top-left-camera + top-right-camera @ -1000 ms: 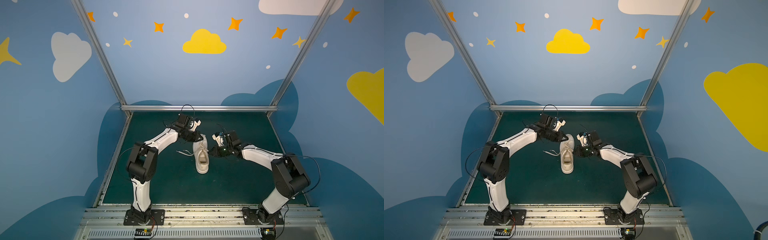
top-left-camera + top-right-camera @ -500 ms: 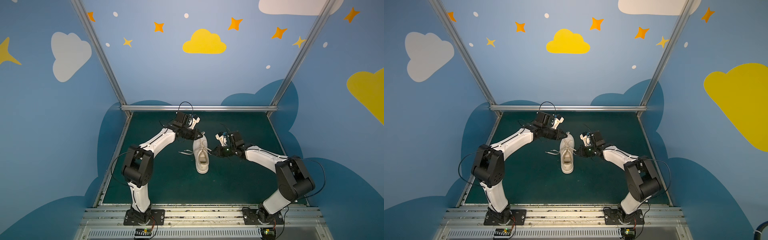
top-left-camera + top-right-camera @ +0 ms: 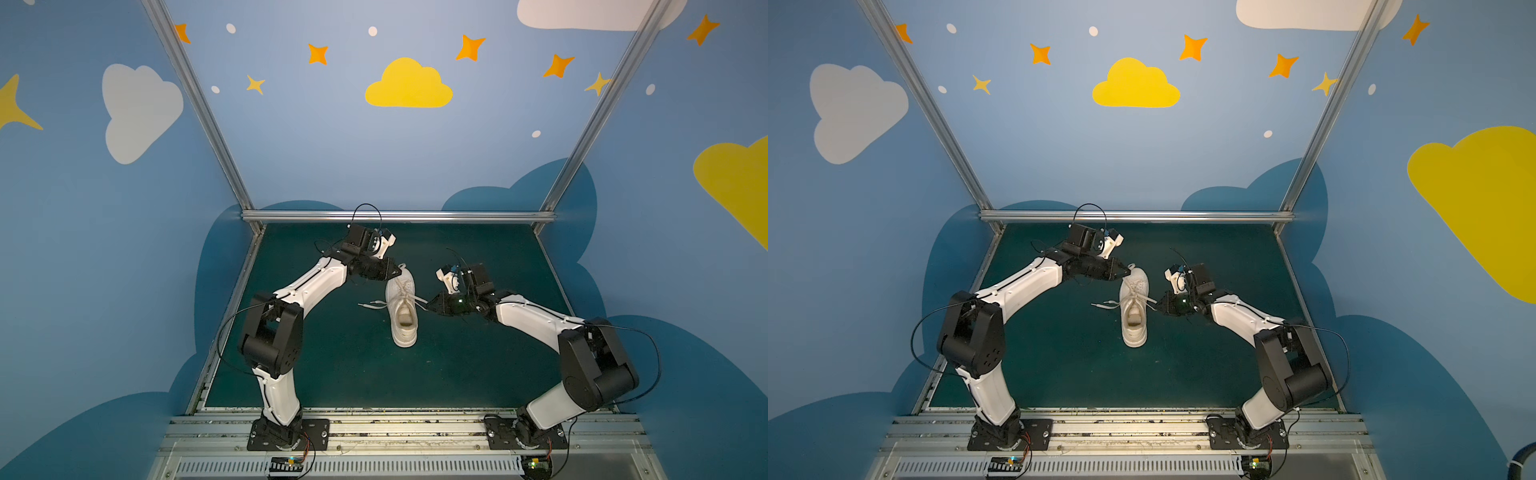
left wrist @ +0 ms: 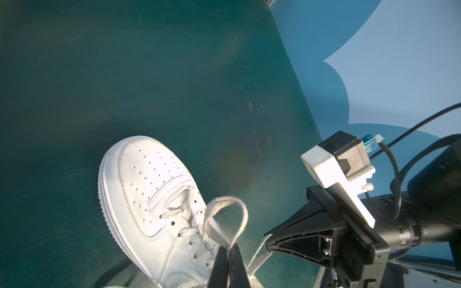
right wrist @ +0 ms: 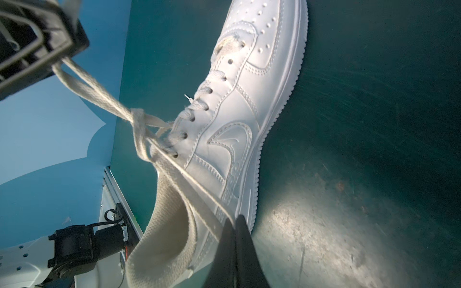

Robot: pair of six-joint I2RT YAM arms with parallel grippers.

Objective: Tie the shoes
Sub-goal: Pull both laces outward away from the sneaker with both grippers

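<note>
White sneaker (image 3: pixel 401 309) near the middle of the green mat (image 3: pixel 332 374), sole down, toe toward the back rail (image 3: pixel 399 216), heel toward the arm bases. Same placing of the sneaker (image 3: pixel 1133 311) in both top views. Beige lining open at the collar. Laces (image 5: pixel 137 119) drawn up off the tongue into a knot just above the upper eyelets, with taut strands running out from it to either side. One loose lace end (image 3: pixel 370 305) flat on the mat, left of the shoe.

Left gripper (image 3: pixel 397 273) above the forefoot, jaws pressed together with no gap, pinching the laces. In the left wrist view, a lace loop (image 4: pixel 224 200) curling up out of the closed dark fingertips (image 4: pixel 219 264), over the eyelet row.

Right gripper (image 3: pixel 428 306) just beside the shoe's right flank, level with the collar, likewise clamped tight. In the right wrist view, its fingertips (image 5: pixel 239 249) together on the flat lace coming down from the knot. Fingertips close to the edge of the white sole; contact with the shoe itself impossible to tell.

Both arms bent inward from their bases, the grippers on opposite sides of the sneaker, well apart from each other, joined only by the stretched laces.
</note>
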